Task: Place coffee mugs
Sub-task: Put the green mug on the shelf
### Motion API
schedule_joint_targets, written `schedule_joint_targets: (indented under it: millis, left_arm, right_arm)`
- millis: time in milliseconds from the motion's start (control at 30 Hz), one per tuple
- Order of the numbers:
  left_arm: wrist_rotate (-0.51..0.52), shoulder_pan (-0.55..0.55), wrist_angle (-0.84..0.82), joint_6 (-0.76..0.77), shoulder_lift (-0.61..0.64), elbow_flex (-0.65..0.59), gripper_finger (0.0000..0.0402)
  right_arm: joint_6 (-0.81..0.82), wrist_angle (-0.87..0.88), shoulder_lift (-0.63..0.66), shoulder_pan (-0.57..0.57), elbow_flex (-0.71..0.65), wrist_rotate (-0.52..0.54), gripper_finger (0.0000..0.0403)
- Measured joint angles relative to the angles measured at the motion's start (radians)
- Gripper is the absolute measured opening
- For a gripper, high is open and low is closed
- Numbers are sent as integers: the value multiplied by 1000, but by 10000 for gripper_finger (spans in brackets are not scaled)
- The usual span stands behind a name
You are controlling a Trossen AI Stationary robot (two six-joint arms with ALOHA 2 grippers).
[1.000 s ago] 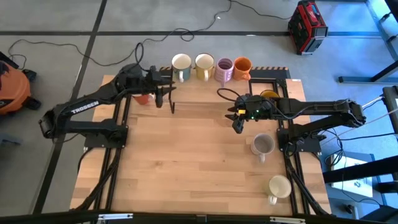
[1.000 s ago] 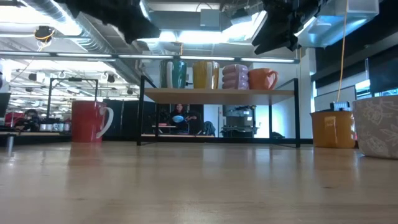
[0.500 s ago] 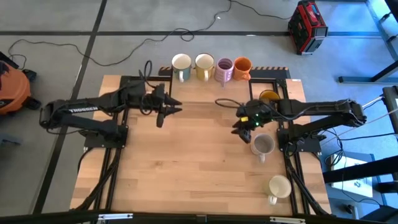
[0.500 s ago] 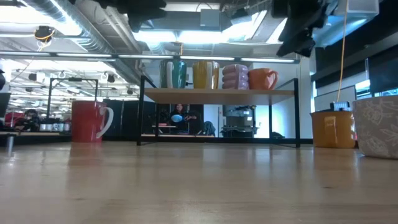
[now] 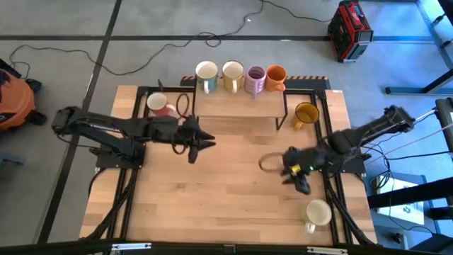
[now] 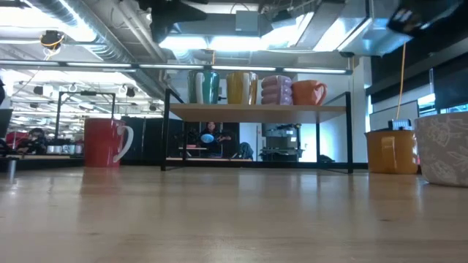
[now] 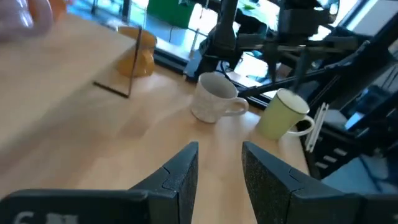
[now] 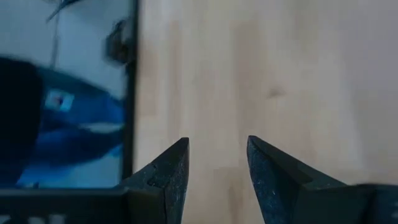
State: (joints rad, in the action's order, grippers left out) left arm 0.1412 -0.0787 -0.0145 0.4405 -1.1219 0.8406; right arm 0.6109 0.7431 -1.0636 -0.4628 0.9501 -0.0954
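Four mugs stand in a row along the far edge of the small shelf (image 5: pixel 241 106) at about 12 o'clock on the worktop (image 5: pixel 212 191): a teal mug (image 5: pixel 206 73), a yellow mug (image 5: pixel 232 73), a purple mug (image 5: pixel 255 78) and an orange mug (image 5: pixel 275 76). These look already placed. Four appear to be left on the worktop. The red mug (image 5: pixel 158 105) sits at 10 o'clock beside the shelf, the mustard mug (image 5: pixel 305 113) at 2 o'clock, and the cream mug (image 5: pixel 318 212) at 4 o'clock. The grey mug (image 7: pixel 212 99) shows in the left wrist view, beside the cream one. The left gripper (image 5: pixel 202 141) hangs over the middle at about 10 o'clock, fingers parted and holding nothing. The right gripper (image 5: pixel 300 185) hovers near 4 o'clock, close to the cream mug, fingers likewise apart and empty. Roughly half the job seems done.
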Motion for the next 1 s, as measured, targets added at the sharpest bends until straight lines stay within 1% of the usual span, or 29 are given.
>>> schedule_joint_targets:
  millis: [200,367,467,667,833,1000]
  left_arm:
    - [71,-129,83,133,-80,0,118]
    - [172,-221,174,188,-154,0,118]
    - [207,-257,227,202,-190,0,118]
    - [235,-292,255,264,-232,0,118]
    - [267,-304,255,265,-241,0,118]
    - [272,-304,256,266,-241,0,118]
  right_arm:
    - [120,0,-4,-197,0,60,152]
    - [248,50,1,-324,0,59,152]
    - [326,113,1,-400,0,59,152]
    - [499,299,1,-546,0,62,152]
    - [587,322,-1,-629,0,110,152]
    - [669,319,-10,-672,-10,156,152]
